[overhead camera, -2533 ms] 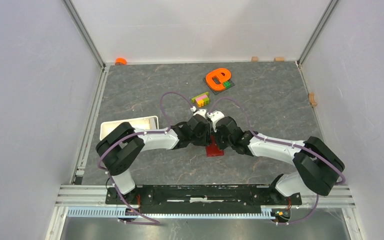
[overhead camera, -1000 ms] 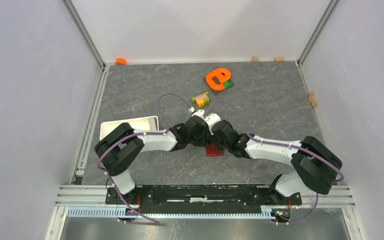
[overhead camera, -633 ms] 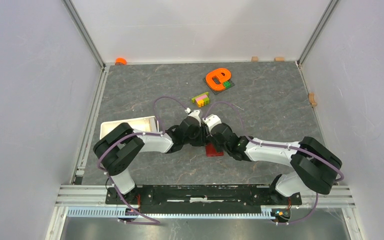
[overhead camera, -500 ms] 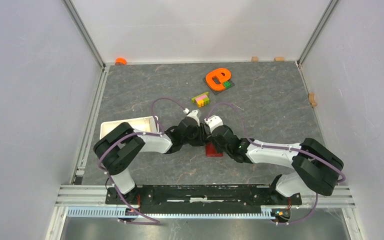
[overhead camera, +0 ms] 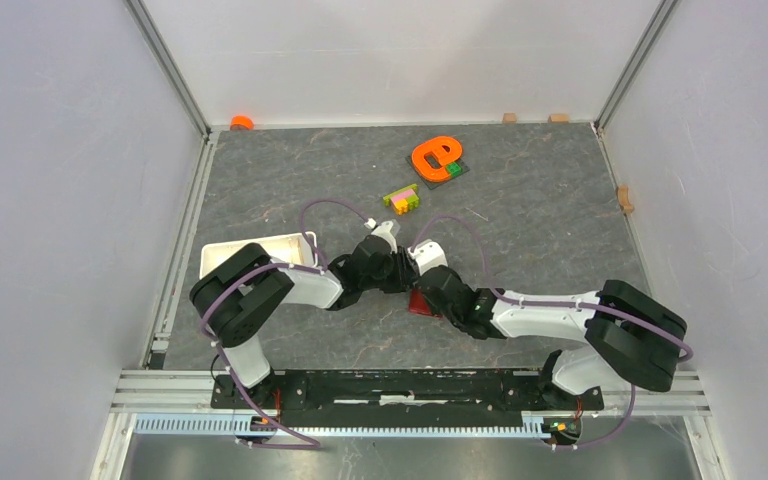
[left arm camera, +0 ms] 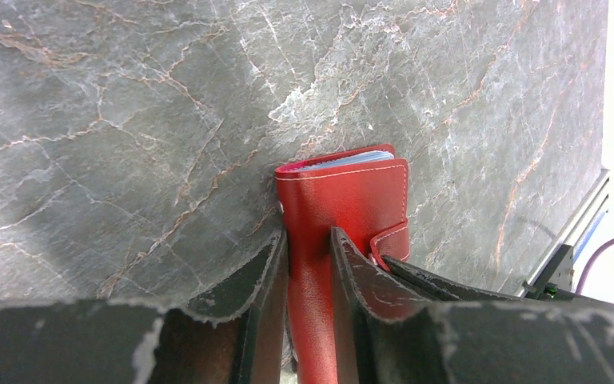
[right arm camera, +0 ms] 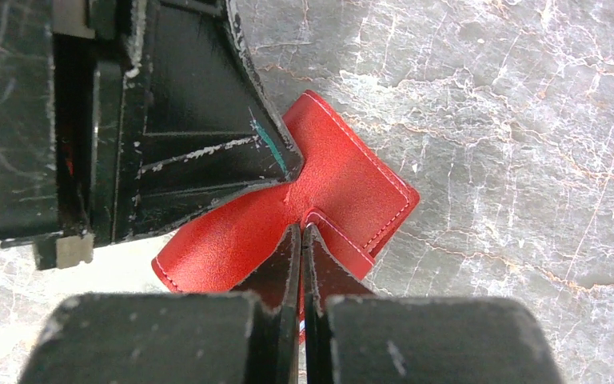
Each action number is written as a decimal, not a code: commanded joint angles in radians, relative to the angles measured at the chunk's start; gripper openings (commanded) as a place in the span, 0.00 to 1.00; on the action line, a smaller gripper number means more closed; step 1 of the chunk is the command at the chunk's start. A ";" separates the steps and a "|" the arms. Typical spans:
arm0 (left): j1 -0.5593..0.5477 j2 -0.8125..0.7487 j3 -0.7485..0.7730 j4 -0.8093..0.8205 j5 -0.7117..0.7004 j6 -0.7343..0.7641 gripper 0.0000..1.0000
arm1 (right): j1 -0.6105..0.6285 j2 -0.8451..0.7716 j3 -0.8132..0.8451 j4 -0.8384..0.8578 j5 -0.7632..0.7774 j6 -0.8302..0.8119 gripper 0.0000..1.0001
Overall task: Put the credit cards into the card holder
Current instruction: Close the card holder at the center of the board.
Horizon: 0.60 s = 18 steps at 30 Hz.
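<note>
The dark red card holder [left arm camera: 344,196] lies folded on the grey table, between both grippers in the top view [overhead camera: 418,304]. My left gripper [left arm camera: 308,240] is shut on its spine, one finger on each side. Pale blue-white card edges [left arm camera: 360,158] show in its far open end. No tan-orange card shows apart from it. My right gripper [right arm camera: 301,232] is shut on the snap tab [right arm camera: 344,240] of the card holder [right arm camera: 352,180]. The left gripper's black finger [right arm camera: 192,160] presses on the card holder from the left in the right wrist view.
A white tray [overhead camera: 260,246] sits just behind the left arm. An orange e-shaped toy [overhead camera: 435,155] and a stack of coloured blocks [overhead camera: 401,198] lie farther back. An orange cap [overhead camera: 241,122] is at the back left corner. Small wooden blocks [overhead camera: 624,197] lie along the right wall.
Both wrists have shifted slightly left and nearer, but the gripper fingers have hardly moved. The card holder has stayed between the grippers and slid slightly left.
</note>
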 commanded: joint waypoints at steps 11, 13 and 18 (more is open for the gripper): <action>-0.018 0.048 -0.054 -0.046 0.047 -0.082 0.30 | 0.098 0.144 -0.015 -0.135 -0.107 0.130 0.00; -0.018 0.047 -0.059 -0.038 0.048 -0.087 0.30 | 0.098 0.168 0.003 -0.154 -0.124 0.136 0.00; -0.018 0.046 -0.065 -0.030 0.050 -0.093 0.29 | 0.098 0.216 0.020 -0.172 -0.199 0.179 0.00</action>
